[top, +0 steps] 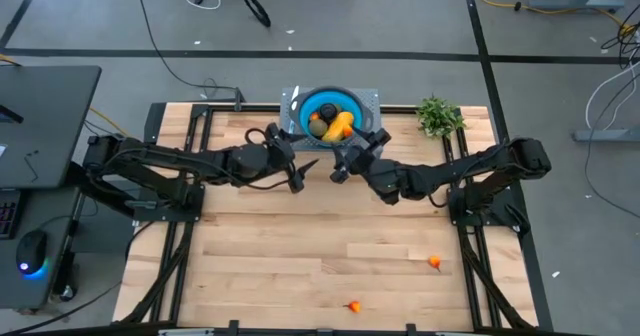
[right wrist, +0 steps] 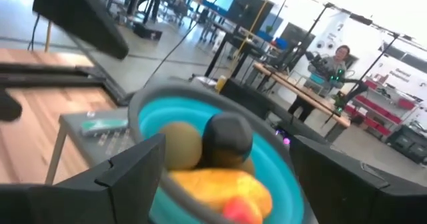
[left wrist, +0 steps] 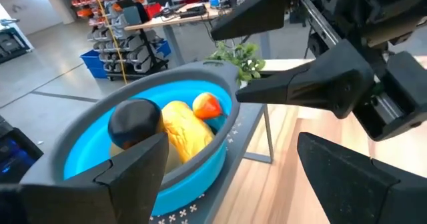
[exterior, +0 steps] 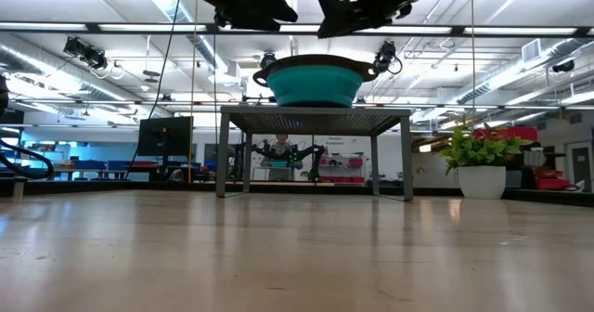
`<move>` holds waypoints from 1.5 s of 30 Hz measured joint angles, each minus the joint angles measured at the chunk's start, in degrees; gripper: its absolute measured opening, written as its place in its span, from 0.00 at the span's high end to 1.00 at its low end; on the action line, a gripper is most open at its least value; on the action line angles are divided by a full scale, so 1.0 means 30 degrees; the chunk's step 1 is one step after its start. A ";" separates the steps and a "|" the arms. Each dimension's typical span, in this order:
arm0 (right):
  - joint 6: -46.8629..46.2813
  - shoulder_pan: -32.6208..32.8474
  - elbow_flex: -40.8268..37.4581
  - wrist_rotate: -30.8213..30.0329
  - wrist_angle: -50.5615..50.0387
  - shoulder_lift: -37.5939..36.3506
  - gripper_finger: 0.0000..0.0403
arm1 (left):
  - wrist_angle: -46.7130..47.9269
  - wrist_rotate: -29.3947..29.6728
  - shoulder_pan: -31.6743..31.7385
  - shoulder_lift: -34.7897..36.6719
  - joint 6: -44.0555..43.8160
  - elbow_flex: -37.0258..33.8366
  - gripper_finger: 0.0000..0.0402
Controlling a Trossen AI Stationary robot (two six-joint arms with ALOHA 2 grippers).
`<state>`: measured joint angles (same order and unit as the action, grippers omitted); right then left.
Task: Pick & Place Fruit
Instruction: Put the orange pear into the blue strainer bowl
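A blue bowl (top: 325, 114) stands on a small grey rack (top: 368, 101) at the table's far edge. In it lie a yellow oblong fruit (left wrist: 183, 125), a black round one (left wrist: 135, 121), an olive-green one (right wrist: 180, 143) and a tiny orange-red one (left wrist: 207, 105). Two more tiny orange-red fruits (top: 434, 262) (top: 353, 305) lie on the wood near the near edge. My left gripper (top: 300, 171) and my right gripper (top: 344, 166) hover side by side just in front of the bowl. Both are open and empty, raised above the table in the low view.
A small leafy plant in a white pot (top: 437, 116) stands on the table right of the rack. The two grippers are close together, the right one (left wrist: 313, 84) showing in the upper right of the left wrist view. Bare wood (top: 300, 246) lies between the arms and the near edge.
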<state>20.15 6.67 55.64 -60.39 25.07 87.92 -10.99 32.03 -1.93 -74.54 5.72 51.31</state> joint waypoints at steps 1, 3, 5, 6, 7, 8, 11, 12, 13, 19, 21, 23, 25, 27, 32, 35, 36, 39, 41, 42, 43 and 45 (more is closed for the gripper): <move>-0.0355 0.0044 0.0000 -0.0022 -0.0464 0.0000 0.18 | 0.0123 -0.0014 -0.0064 0.0078 0.0160 -0.0008 0.15; -0.1121 0.0090 0.0000 0.0119 -0.1175 0.0000 0.18 | -0.0097 0.0030 -0.0208 0.0236 0.0214 -0.0014 0.15; -0.1730 0.0225 0.0000 0.0169 -0.1991 0.0000 0.18 | 0.0210 0.0045 -0.0326 0.0537 0.0319 -0.0007 0.15; -0.2021 0.0319 0.0000 0.0177 -0.2357 0.0000 0.18 | 0.0199 0.0072 -0.0395 0.0654 0.0326 -0.0015 0.15; -0.2312 0.0448 0.0000 0.0238 -0.2710 0.0000 0.18 | 0.0093 0.0067 -0.0443 0.0800 0.0319 -0.0015 0.15; -0.2600 0.0593 0.0000 0.0311 -0.2999 0.0000 0.18 | 0.0242 0.0067 -0.0488 0.0972 0.0312 -0.0015 0.15; -0.3052 0.1059 0.0000 0.0352 -0.3283 0.0000 0.18 | 0.0331 0.0110 -0.0642 0.1308 0.0220 -0.0010 0.15; -0.3066 0.1211 0.0000 0.0529 -0.3290 0.0000 0.18 | 0.0338 0.0107 -0.0693 0.1309 0.0210 0.0000 0.15; -0.3087 0.1362 0.0000 0.0829 -0.3288 0.0000 0.18 | 0.0487 0.0096 -0.0760 0.1359 0.0217 -0.0003 0.15; -0.3915 0.1978 0.0000 0.1197 -0.3604 0.0000 0.18 | 0.0562 0.0096 -0.1111 0.1477 0.0181 -0.0007 0.15; -0.4460 0.2090 0.0000 0.1204 -0.4072 0.0000 0.18 | 0.0479 0.0107 -0.1228 0.1477 0.0181 -0.0007 0.15; -0.4886 0.2186 0.0000 0.1524 -0.4551 0.0000 0.18 | 0.0409 0.0209 -0.1314 0.1477 0.0206 -0.0007 0.15; -0.5116 0.2217 0.0000 0.2518 -0.5114 0.0000 0.18 | 0.0303 0.0272 -0.1348 0.1477 0.0213 -0.0007 0.15; -0.5504 0.2221 0.0000 0.3522 -0.5464 0.0000 0.18 | 0.0311 0.0241 -0.1355 0.1477 0.0167 -0.0007 0.15; -0.5580 0.2224 0.0000 0.5078 -0.5778 0.0000 0.18 | 0.0211 0.0241 -0.1348 0.1470 -0.0205 -0.0007 0.15; -0.4829 0.2224 0.0000 0.5365 -0.5715 0.0000 0.18 | -0.0094 -0.0102 -0.1348 0.1470 -0.0306 -0.0007 0.15; -0.4527 0.2224 0.0000 0.5371 -0.5702 0.0000 0.18 | -0.0133 -0.0414 -0.1348 0.1451 -0.0325 -0.0007 0.15; -0.4361 0.2224 0.0000 0.5494 -0.5702 0.0000 0.18 | -0.0127 -0.0776 -0.1348 0.1375 -0.0329 -0.0007 0.15; -0.4743 0.2217 0.0000 0.6301 -0.5710 0.0000 0.18 | -0.0195 -0.0786 -0.1348 0.1382 -0.0329 -0.0007 0.15; -0.4949 0.2217 0.0000 0.6860 -0.5710 0.0000 0.18 | -0.0179 -0.0786 -0.1347 0.1382 -0.0328 -0.0007 0.15; -0.5106 0.2224 0.0000 0.7437 -0.5710 0.0000 0.18 | -0.0159 -0.0786 -0.1341 0.1382 -0.0295 -0.0007 0.15; -0.5587 0.2224 0.0000 0.8282 -0.5717 0.0000 0.18 | -0.0179 -0.0794 -0.1341 0.1382 -0.0286 -0.0007 0.15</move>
<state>3.39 13.34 55.64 -35.54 7.92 87.92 -11.53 29.65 -5.96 -70.39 4.86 51.29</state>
